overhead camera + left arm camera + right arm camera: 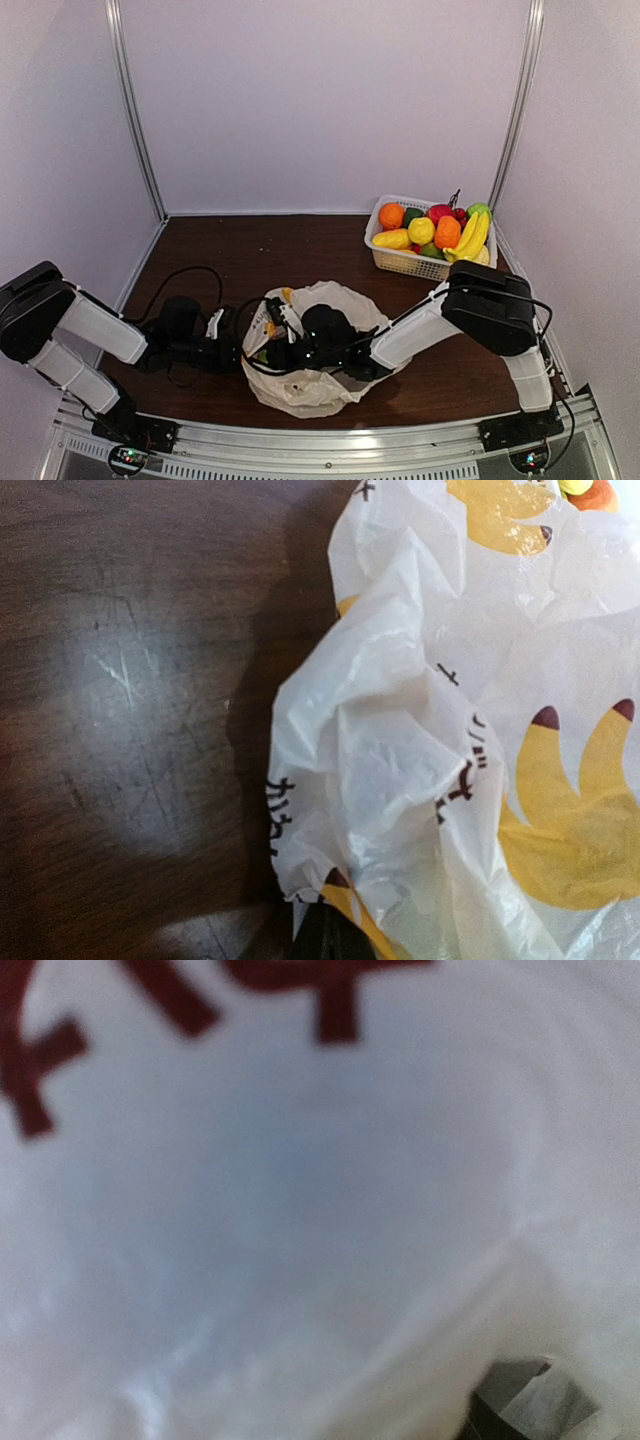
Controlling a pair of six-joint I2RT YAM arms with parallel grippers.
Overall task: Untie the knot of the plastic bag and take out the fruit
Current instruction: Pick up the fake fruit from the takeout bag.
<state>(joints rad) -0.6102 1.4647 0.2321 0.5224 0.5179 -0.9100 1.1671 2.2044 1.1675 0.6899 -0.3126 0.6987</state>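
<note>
Both arms stretch low toward the plastic bag (305,388) near the front edge of the table (250,250). The left gripper (232,335) is at its left side and the right gripper (280,352) is inside it. The right one most likely grips something; whether the left does, I cannot tell. The fruit (447,232) fills the basket (400,262) behind.

The plastic bag (315,392) around the black right gripper (275,352) is translucent cream-white. Just ahead of the left gripper (240,338), also black, the bag's skin carries yellow banana prints with dark brown tips and small dark lettering. Pressed close to the right wrist camera, it looks milky white with dark red strokes. The table (220,255) beneath both grippers is dark brown wood, faintly scratched. Well beyond the right gripper, a white lattice basket (400,262) holds orange, yellow, red and green fruit (447,232).
</note>
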